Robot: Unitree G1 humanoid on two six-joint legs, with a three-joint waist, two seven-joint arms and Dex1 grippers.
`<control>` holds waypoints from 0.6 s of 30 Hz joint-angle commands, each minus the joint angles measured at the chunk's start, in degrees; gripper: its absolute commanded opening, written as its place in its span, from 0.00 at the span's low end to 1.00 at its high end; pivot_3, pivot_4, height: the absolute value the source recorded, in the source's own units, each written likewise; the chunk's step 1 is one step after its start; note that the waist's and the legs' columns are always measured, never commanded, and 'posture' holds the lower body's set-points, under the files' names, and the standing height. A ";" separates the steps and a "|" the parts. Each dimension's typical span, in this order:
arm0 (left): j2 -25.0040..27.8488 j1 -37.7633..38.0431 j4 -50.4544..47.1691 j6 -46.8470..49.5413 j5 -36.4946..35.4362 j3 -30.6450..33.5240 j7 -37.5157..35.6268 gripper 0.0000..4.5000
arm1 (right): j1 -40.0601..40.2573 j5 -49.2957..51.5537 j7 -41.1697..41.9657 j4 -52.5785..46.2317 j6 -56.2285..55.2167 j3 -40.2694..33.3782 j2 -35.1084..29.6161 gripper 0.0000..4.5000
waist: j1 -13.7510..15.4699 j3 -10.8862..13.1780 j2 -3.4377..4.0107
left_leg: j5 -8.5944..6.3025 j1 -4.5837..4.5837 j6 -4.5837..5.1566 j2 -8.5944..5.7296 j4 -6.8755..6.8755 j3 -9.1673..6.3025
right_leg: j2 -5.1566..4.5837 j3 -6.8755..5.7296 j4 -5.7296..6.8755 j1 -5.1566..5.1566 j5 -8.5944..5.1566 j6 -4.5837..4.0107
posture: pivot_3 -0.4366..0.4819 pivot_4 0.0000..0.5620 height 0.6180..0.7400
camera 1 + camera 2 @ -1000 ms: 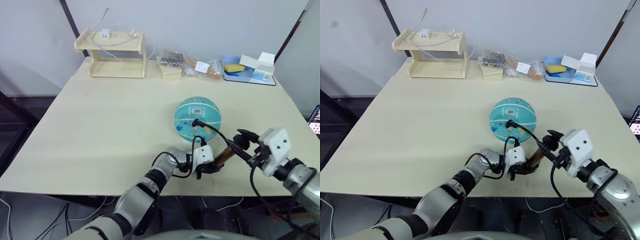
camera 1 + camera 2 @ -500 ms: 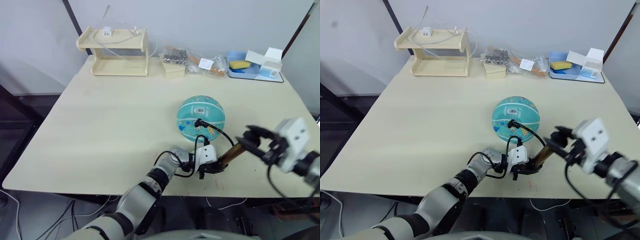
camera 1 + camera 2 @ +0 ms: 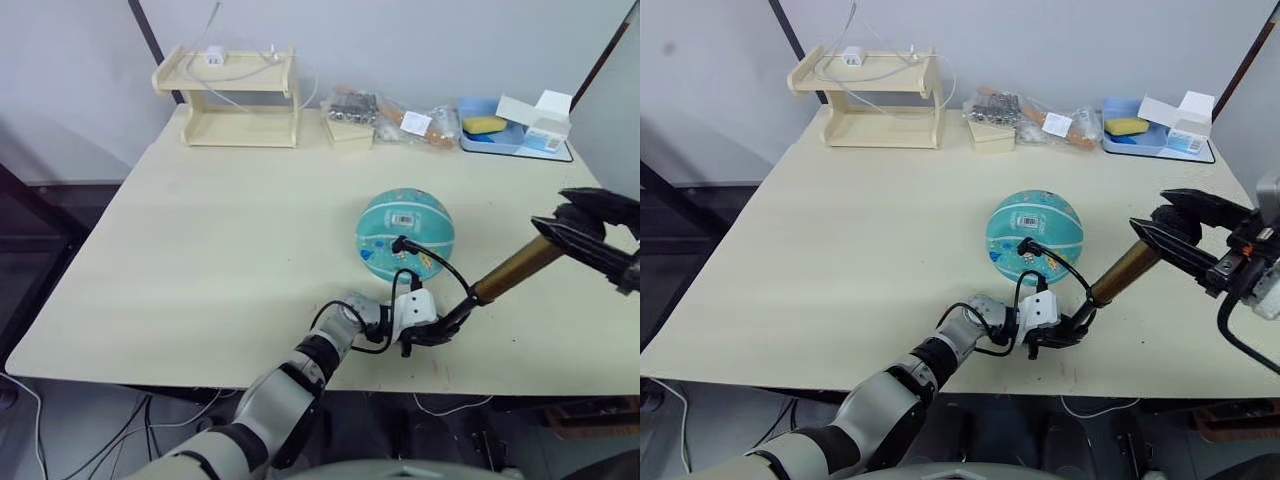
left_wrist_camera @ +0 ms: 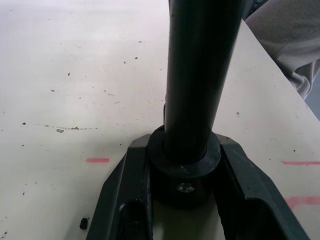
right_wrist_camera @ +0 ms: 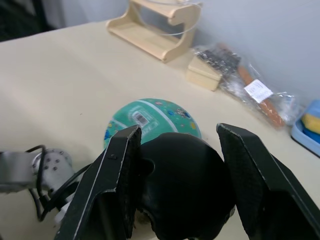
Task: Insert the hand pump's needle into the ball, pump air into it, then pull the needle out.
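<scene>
The left tool [image 3: 428, 333] lies low near the front edge of the tabletop [image 3: 220, 230], its fingers squeezed on the black bottom end of the hand pump [image 3: 500, 282]. The pump leans up to the right, where the right tool [image 3: 1185, 232] grips its black handle high over the tabletop's right side. The round ball [image 3: 405, 235] sits just behind the left tool, the hose plugged into it, with lots of bare tabletop to the left.
</scene>
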 commanded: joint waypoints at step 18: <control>2.78 2.80 3.94 4.08 2.28 -0.66 0.19 0.24 | 3.98 -41.31 7.55 9.65 -19.44 42.25 19.09 0.43 | -1.45 -1.71 -1.12 | -0.05 1.09 -0.09 0.80 -0.19 -0.24 | 0.37 -0.04 -0.05 0.80 -0.19 -0.20 | 0.48 0.27 1.00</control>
